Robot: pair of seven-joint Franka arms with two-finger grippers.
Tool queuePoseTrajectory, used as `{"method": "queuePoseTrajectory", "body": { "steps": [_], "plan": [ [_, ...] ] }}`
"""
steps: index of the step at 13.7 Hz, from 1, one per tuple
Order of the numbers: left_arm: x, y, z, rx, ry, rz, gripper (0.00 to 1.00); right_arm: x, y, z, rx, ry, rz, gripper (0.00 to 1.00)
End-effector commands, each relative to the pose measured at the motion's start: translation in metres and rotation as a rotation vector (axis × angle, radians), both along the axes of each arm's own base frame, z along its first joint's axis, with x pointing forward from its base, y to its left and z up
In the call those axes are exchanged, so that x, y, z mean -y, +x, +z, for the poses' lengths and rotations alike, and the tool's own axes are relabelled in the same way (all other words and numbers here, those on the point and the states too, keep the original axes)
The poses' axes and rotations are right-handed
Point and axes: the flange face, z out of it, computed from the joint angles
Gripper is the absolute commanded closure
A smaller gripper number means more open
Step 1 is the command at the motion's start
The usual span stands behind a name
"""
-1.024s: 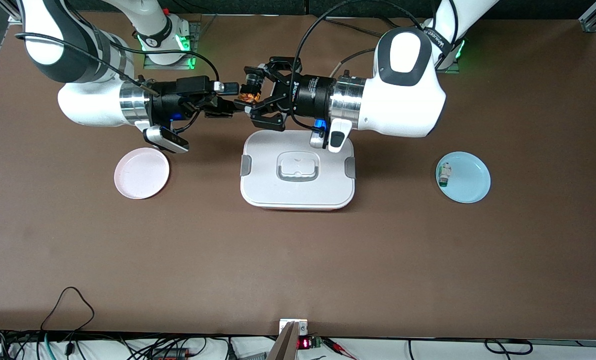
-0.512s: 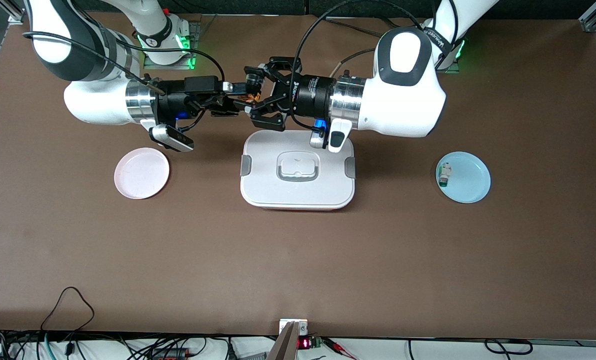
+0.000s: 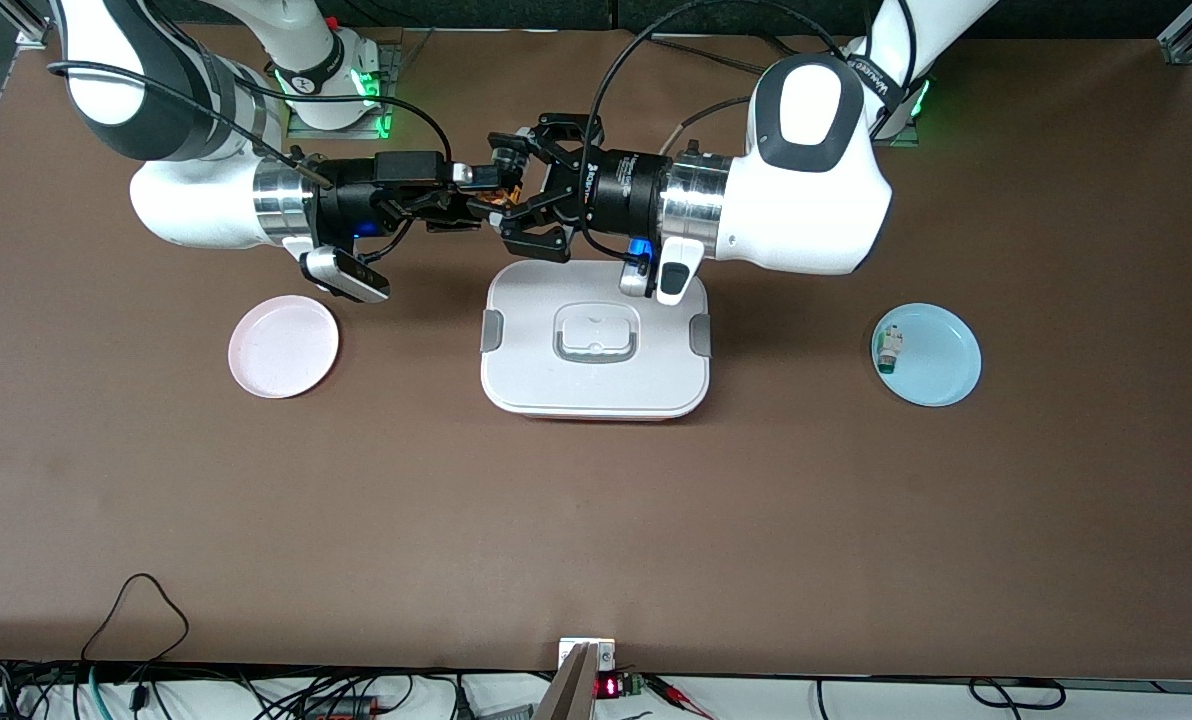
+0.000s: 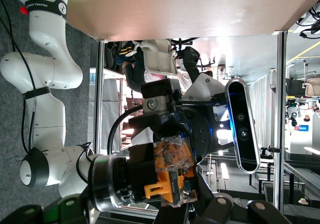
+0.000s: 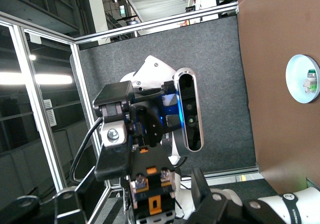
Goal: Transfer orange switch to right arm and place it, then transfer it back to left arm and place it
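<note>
The orange switch (image 3: 497, 190), a small black part with orange pieces, is held up in the air by my left gripper (image 3: 506, 194), which is shut on it. They hang over the table strip between the box (image 3: 596, 345) and the arm bases. My right gripper (image 3: 476, 193) meets it head-on, its jaws open on either side of the switch with a gap still showing. The switch (image 4: 172, 174) shows low in the middle of the left wrist view, and the switch (image 5: 152, 184) also shows in the right wrist view. The white box lies shut with its lid on.
A pink plate (image 3: 284, 346) lies toward the right arm's end of the table. A blue plate (image 3: 941, 365) toward the left arm's end holds a white-and-green part (image 3: 889, 350). Cables run along the table edge nearest the camera.
My right gripper has moved in toward the left gripper and its jaws have narrowed around the switch. The left arm and the switch have stayed still.
</note>
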Motion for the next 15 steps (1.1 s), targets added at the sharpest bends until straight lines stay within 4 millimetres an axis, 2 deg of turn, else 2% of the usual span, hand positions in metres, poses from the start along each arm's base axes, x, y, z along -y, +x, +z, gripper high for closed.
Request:
{"method": "queuePoseTrajectory", "body": {
  "steps": [1, 3, 11, 15],
  "plan": [
    [0.0006, 0.0038, 0.0062, -0.019, -0.028, 0.007, 0.99, 0.0003, -0.0026, 0.0069, 0.046, 0.014, -0.024, 0.42],
    [0.0005, 0.0040, 0.0069, -0.017, -0.028, 0.007, 0.99, 0.0003, -0.0026, 0.0086, 0.055, 0.015, -0.025, 0.50],
    [0.0006, 0.0038, 0.0062, -0.018, -0.027, 0.007, 0.99, 0.0003, -0.0027, 0.0085, 0.093, 0.014, -0.027, 0.60],
    [0.0006, 0.0038, 0.0062, -0.018, -0.027, 0.007, 0.99, 0.0002, -0.0025, 0.0092, 0.095, 0.014, -0.027, 0.61]
  ]
}}
